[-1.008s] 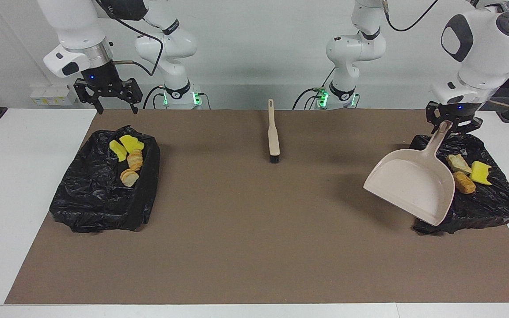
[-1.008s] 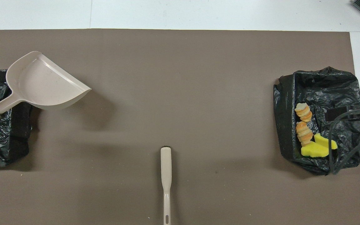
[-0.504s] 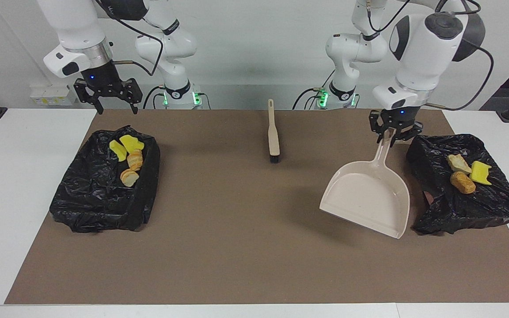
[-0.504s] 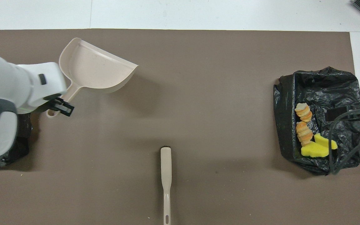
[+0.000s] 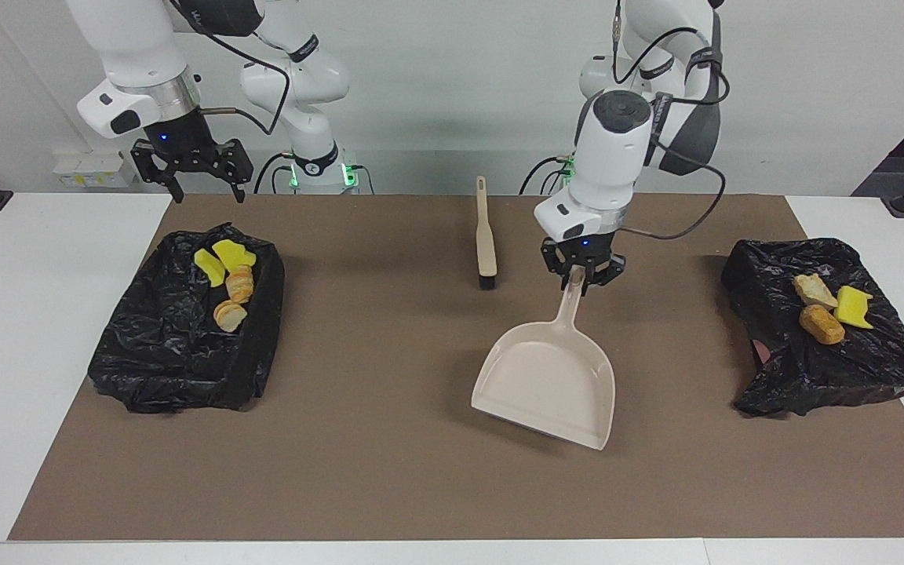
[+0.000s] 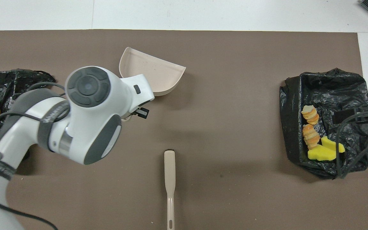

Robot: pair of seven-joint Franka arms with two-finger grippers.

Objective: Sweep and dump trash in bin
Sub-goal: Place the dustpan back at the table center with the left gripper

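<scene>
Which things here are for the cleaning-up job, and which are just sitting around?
For the job:
- beige plastic dustpan, held by the left gripper
- beige hand brush
- yellow sponge chunks and bread-like scraps
- two black bag-lined bins

Just there:
- brown table mat
- right gripper, waiting open

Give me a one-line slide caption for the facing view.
Left gripper holds the empty dustpan mid-mat beside the brush; trash sits in both black-lined bins; right gripper waits open.

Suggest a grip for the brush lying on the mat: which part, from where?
Take the brush by its slim handle, from straight above, jaws across the width. It lies flat, handle toward the robots, bristle end away, with bare mat on both sides. The right gripper is open and free.
</scene>
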